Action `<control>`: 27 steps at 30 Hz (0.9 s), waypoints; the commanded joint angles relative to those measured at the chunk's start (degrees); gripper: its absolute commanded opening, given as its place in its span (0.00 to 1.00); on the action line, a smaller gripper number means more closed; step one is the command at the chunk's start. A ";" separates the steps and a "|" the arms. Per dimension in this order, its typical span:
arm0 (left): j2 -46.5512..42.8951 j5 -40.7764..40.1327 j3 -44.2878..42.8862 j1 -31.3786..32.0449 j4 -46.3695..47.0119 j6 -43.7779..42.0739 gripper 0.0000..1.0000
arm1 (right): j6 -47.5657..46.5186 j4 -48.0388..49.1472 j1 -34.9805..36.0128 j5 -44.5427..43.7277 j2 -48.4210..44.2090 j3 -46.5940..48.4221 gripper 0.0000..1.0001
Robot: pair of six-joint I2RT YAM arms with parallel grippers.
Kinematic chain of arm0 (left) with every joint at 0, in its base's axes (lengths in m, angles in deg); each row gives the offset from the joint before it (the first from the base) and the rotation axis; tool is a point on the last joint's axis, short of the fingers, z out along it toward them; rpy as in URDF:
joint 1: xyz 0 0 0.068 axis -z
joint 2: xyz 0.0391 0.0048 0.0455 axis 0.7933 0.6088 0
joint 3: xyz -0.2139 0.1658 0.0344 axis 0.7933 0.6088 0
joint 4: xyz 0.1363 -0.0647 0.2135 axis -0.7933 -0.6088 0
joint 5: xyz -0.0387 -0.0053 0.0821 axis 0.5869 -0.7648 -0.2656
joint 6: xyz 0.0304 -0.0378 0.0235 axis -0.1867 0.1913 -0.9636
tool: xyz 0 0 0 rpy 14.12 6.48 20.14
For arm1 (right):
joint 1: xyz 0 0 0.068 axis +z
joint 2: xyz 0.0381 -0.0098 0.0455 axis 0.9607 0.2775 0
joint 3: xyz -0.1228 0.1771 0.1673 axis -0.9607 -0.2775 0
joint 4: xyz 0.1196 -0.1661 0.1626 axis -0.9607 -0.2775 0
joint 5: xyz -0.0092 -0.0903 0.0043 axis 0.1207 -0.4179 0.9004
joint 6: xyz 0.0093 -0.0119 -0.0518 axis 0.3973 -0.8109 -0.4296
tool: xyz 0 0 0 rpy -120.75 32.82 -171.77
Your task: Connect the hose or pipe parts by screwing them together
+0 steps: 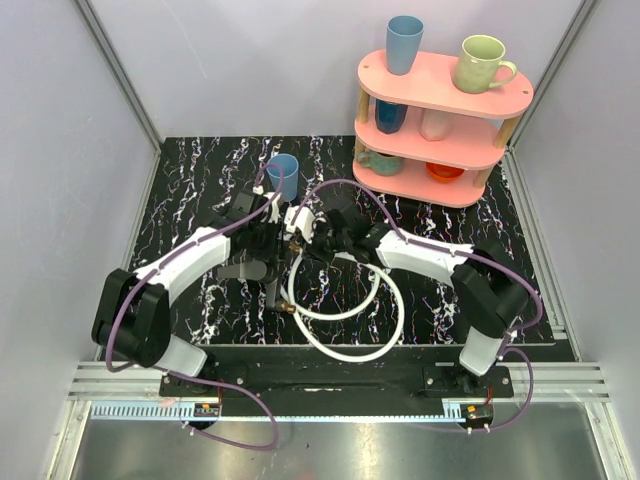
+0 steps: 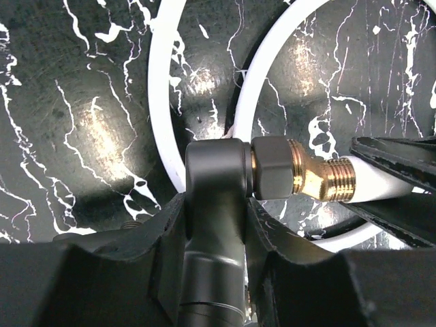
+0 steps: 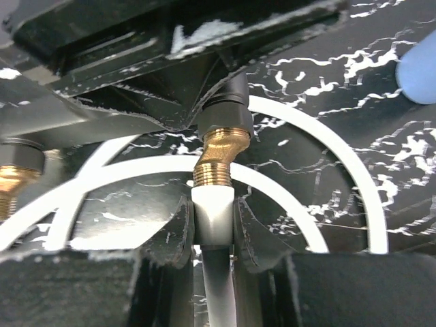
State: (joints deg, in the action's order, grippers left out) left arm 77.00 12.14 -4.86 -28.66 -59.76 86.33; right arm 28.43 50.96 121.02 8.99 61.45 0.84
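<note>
Black marble-patterned table [image 1: 200, 190], seen from above: two arms reach inward from the near edge, elbows bowed outward, and meet nose to nose near the middle. The left gripper [image 1: 275, 242] and right gripper [image 1: 318, 238] face each other just in front of a blue cup [image 1: 283, 175], and a pink shelf [image 1: 440, 90] holding cups stands at the far right corner. A white hose [image 1: 345, 352] curls in overlapping loops on the table between the arms (a second brass end [image 1: 288, 308] is joined to the left gripper's pipe piece at the loops' left side).

From the left wrist, the left gripper is clamped on a dark grey pipe piece [image 2: 218, 170], one finger on each side of it. A brass elbow fitting [image 2: 310, 178] with a grey collar touches that piece and points right into the hose end, which sits between the right gripper's black fingers [image 2: 398, 153]. The loops lie on the table beyond.

From the right wrist, the right gripper is closed narrowly on the hose just below the brass threads, pressing it from both sides. The elbow rises from there into the dark piece held by the opposite gripper.
</note>
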 commanded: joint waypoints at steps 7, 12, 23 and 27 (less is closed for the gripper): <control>-11.53 12.79 3.16 5.43 22.90 3.45 0.00 | 22.41 5.70 -4.68 19.78 5.66 9.38 0.00; -14.52 9.73 5.80 6.22 26.33 2.84 0.00 | 35.24 5.70 -7.93 26.20 8.21 12.03 0.00; -18.48 0.85 11.07 8.24 33.97 3.80 0.00 | 62.36 20.00 -8.72 27.35 10.67 7.20 0.00; -21.89 -1.71 15.01 8.51 40.53 5.03 0.00 | 74.86 30.63 -8.90 27.26 10.85 3.42 0.00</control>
State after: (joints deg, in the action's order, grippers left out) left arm 61.90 0.49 10.00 -24.99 -43.32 86.77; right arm 84.55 60.86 110.44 38.12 70.70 5.25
